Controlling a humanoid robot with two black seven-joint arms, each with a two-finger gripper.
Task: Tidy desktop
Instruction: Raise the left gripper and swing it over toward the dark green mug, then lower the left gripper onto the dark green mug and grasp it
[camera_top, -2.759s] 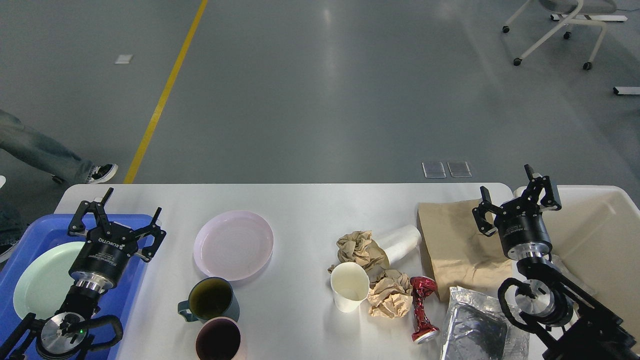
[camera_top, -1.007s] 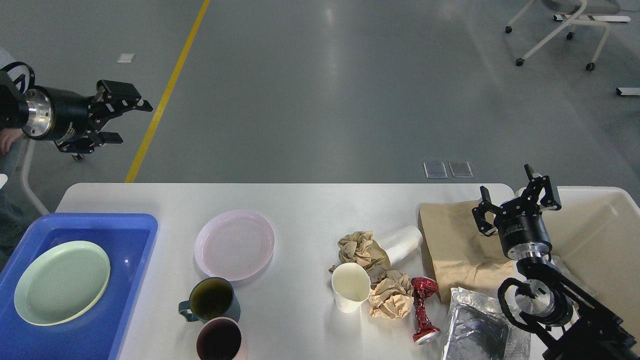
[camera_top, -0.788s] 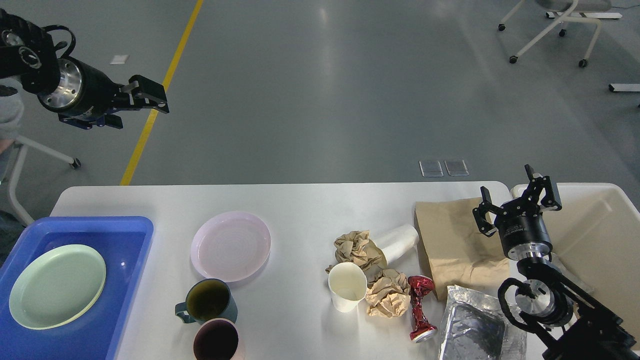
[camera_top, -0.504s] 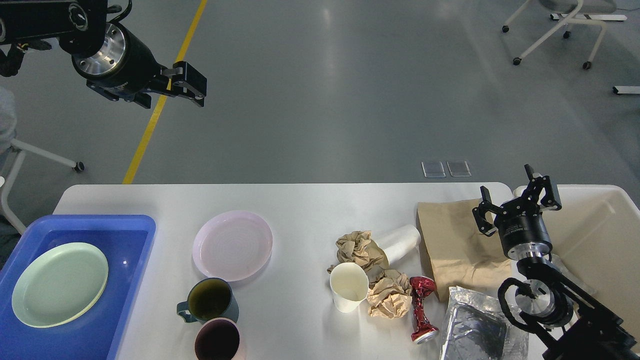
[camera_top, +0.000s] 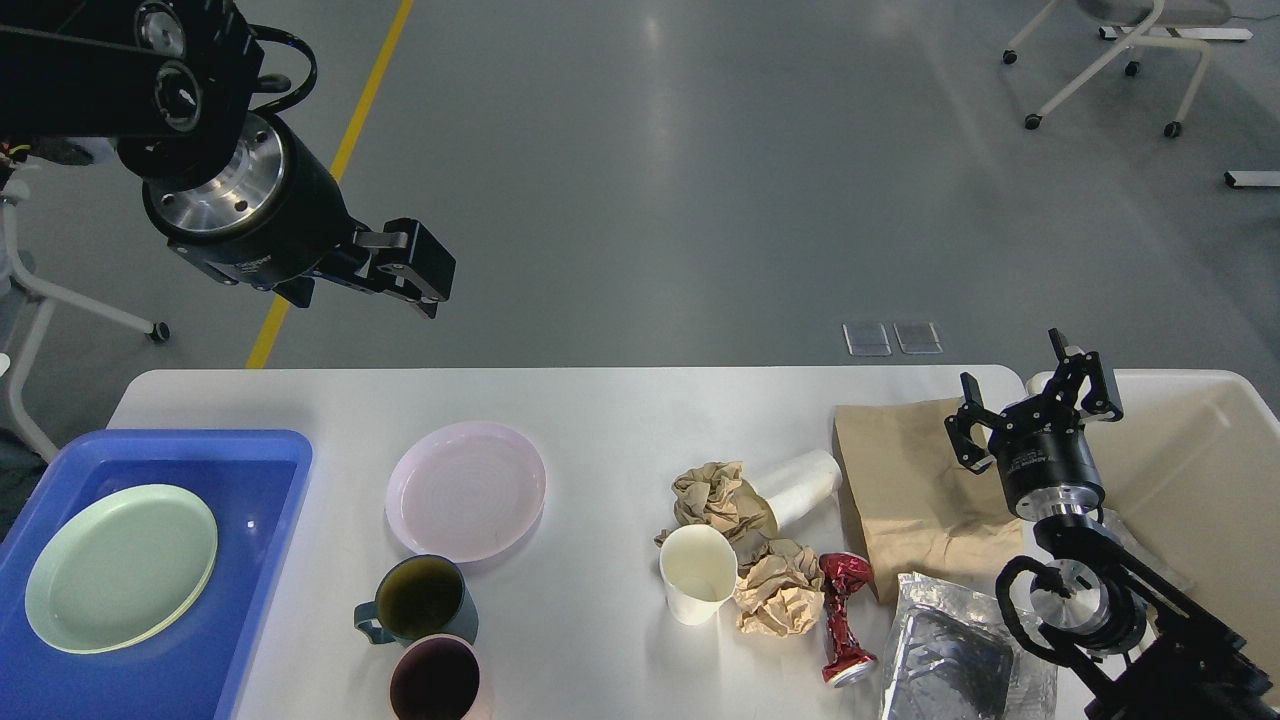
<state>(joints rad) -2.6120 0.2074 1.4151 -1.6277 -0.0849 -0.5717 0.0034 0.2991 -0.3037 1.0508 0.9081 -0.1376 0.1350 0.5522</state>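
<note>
Across our white bench (camera_top: 600, 420), clutter lies untidied.
Our left pincer (camera_top: 415, 275) hangs high over the floor beyond the far edge, fingers seen edge-on, so we cannot tell their gap. Our right pincer (camera_top: 1035, 400) hovers with fingers apart above the brown paper bag (camera_top: 905, 490), beside the cream bin (camera_top: 1190, 470). A green plate (camera_top: 120, 568) sits in the blue tray (camera_top: 250, 500).
</note>
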